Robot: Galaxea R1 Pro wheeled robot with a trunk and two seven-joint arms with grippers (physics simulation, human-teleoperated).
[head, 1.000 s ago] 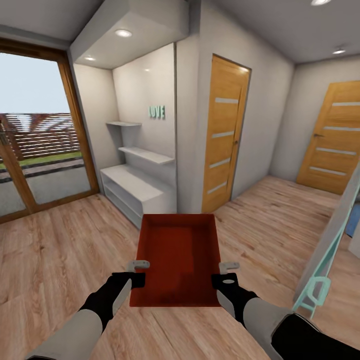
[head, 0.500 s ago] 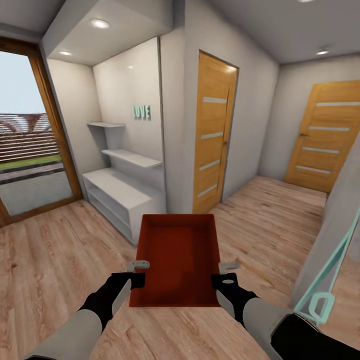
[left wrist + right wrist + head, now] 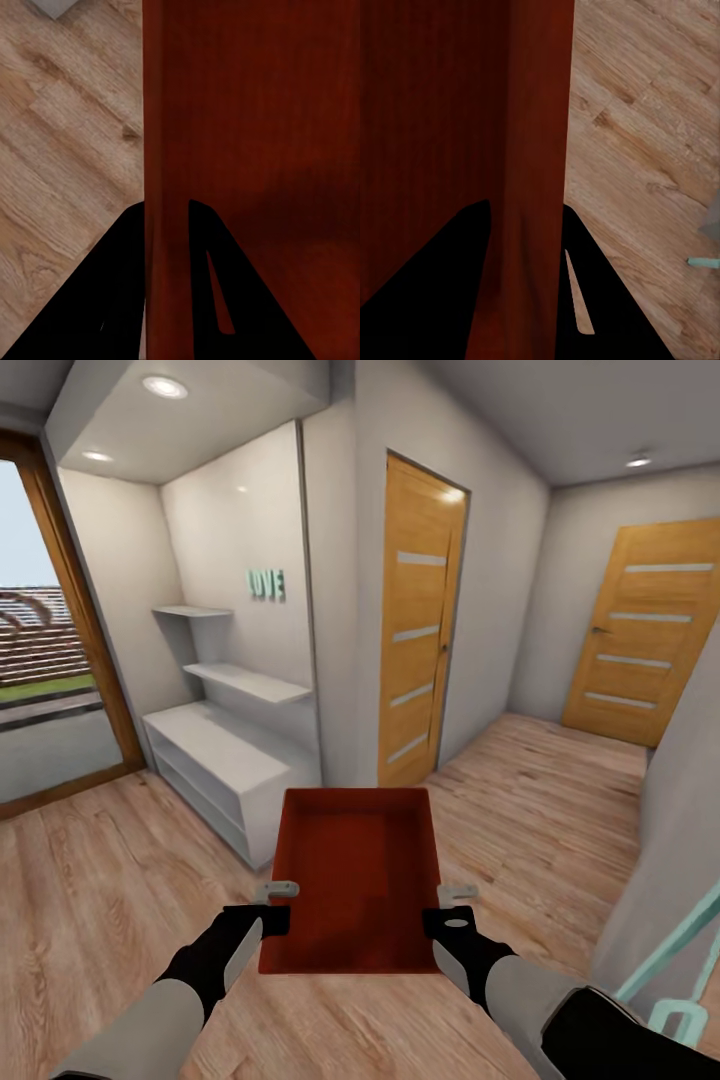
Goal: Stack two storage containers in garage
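One red-orange open-topped storage container point(image 3: 352, 875) hangs level in front of me over the light wood plank floor point(image 3: 110, 880), carried by both arms. My left gripper point(image 3: 276, 898) is shut on its left wall, and the wrist view shows that wall point(image 3: 166, 187) pinched between the dark fingers point(image 3: 97, 300). On the opposite side my right gripper point(image 3: 452, 905) is shut on the right wall point(image 3: 536, 150). The container is empty inside.
A low white shelf unit point(image 3: 215, 755) stands in an alcove ahead left, close to the container's far edge. One orange-brown door point(image 3: 415, 625) stands ahead, another point(image 3: 640, 635) down the hallway to the right. A glass patio door point(image 3: 40, 660) is at left, a teal frame point(image 3: 680, 970) at right.
The whole view has shifted: the alcove, doors and patio window have slid leftward and closer, so the camera has turned and advanced. The container and both grippers keep their places in the picture.
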